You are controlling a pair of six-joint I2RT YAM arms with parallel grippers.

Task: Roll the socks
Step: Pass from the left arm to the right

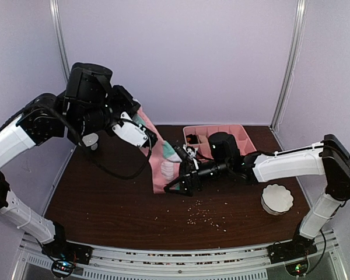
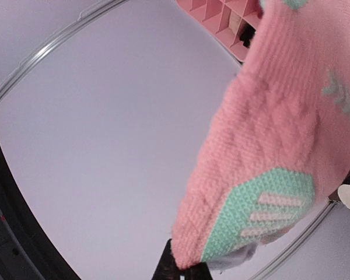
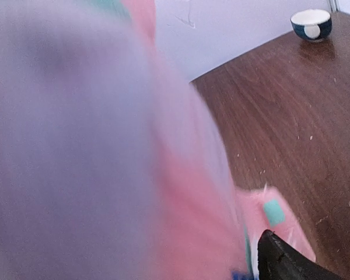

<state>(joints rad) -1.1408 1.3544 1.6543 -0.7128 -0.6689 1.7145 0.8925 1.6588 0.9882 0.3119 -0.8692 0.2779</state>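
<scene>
The left arm is reaching up and over the left half of a dark wooden desk [image 1: 105, 192]. Its end effector [image 1: 148, 139] is hanging high above the surface and is pinching the top end of the pink sock [image 1: 163, 166]. In the left wrist view the dark fingers [image 2: 175, 269] are pressing together on the sock's edge. Beside them a mint-green patch with pale stripes is showing.

The sock is draping down and to the right from that grip. Its lower end is hanging above the desk near the middle, just left of the tray.

The right arm is stretching in low from the right. Its end effector [image 1: 178, 184] is sitting against the sock's lower part. In the right wrist view blurred pink fabric is filling most of the picture and only one dark finger [image 3: 283, 259] is showing. This end effector is open.

Behind the right arm, a pink divided tray [image 1: 245, 137] is sitting by the back wall. Pale crumbs [image 1: 204, 216] are lying scattered on the desk in front of the sock. A white fluted bowl [image 1: 277, 198] is standing near the right edge, well apart from the sock.
</scene>
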